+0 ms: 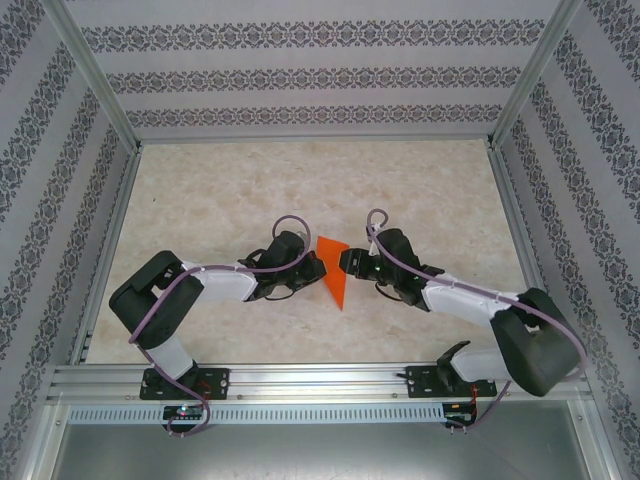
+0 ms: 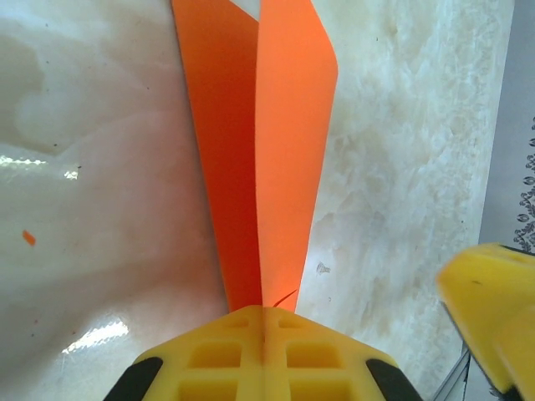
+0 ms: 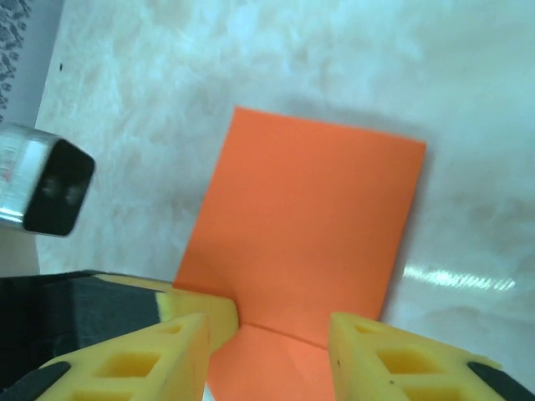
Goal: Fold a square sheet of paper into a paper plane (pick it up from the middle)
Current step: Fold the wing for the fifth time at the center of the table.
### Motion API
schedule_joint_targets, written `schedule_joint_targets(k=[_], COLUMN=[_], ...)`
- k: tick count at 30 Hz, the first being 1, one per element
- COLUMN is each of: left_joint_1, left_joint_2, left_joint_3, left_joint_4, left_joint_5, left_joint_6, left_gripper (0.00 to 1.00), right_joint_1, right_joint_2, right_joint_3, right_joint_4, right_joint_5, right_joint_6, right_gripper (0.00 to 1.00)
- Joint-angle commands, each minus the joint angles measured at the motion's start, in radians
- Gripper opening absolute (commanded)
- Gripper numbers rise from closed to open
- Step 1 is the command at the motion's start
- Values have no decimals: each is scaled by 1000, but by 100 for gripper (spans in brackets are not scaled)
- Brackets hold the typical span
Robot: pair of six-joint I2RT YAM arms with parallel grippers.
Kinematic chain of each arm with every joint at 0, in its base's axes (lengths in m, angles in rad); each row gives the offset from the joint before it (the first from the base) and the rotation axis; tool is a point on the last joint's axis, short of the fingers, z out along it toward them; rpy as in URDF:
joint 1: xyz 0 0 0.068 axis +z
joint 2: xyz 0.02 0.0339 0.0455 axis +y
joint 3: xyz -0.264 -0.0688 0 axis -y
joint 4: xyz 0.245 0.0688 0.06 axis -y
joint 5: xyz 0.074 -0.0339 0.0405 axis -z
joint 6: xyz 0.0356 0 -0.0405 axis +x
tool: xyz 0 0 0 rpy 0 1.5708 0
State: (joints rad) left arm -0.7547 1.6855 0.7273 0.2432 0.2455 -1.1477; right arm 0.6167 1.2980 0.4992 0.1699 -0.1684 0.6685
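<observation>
Top view: orange sheet (image 1: 336, 285) partly folded, on table (image 1: 230, 180) between left gripper (image 1: 318, 269) and right gripper (image 1: 347, 262).

Left wrist: fingers together, clamped on sheet at middle fold. Stock judged light, springy, easily creased; flaps may lift.

Right wrist: fingers apart over sheet. Best hold: folded edge near crease, gentle pinch; loose corner would likely buckle or slip.

Top external view: even, soft lighting; left wrist view: white glare on the tabletop (image 2: 109, 192) at seven o'clock; right wrist view: bluish cast, slightly soft focus, streak of glare at four o'clock.
</observation>
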Motion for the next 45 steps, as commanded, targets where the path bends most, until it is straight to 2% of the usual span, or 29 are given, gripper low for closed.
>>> schedule_joint_targets(k=[1, 4, 7, 9, 15, 21, 27, 29, 33, 45], left_joint_1=[6, 6, 6, 6, 6, 6, 6, 6, 6, 6], left_joint_2=[-14, -18, -20, -17, 0, -1, 0, 2, 6, 16], left_joint_3=[18, 29, 41, 46, 57, 57, 46, 45, 49, 44], left_joint_4=[-31, -49, -75, -80, -71, -75, -66, -64, -64, -56], left_joint_5=[-4, -6, -7, -5, 11, 13, 14, 16, 22, 24], left_joint_6=[-29, -28, -23, -23, -26, -27, -29, -29, -29, -27], left_gripper=[0, 0, 0, 0, 0, 0, 0, 0, 0, 0], right_joint_1=[117, 215, 288, 316, 429, 503, 543, 560, 569, 579], right_joint_2=[-60, -110, -147, -152, -143, -45, 81, 121, 191, 313], right_joint_3=[-46, -81, -165, -211, -201, -165, -108, -95, -53, -37], right_joint_4=[-12, -15, 79, 108, 90, 147, 208, 235, 231, 240], right_joint_5=[251, 389, 483, 505, 597, 653, 712, 770, 778, 829], right_joint_6=[-156, -191, -220, -245, -356, -519, -631, -653, -697, -711], right_gripper=[41, 41, 42, 43, 46, 46, 45, 45, 43, 33])
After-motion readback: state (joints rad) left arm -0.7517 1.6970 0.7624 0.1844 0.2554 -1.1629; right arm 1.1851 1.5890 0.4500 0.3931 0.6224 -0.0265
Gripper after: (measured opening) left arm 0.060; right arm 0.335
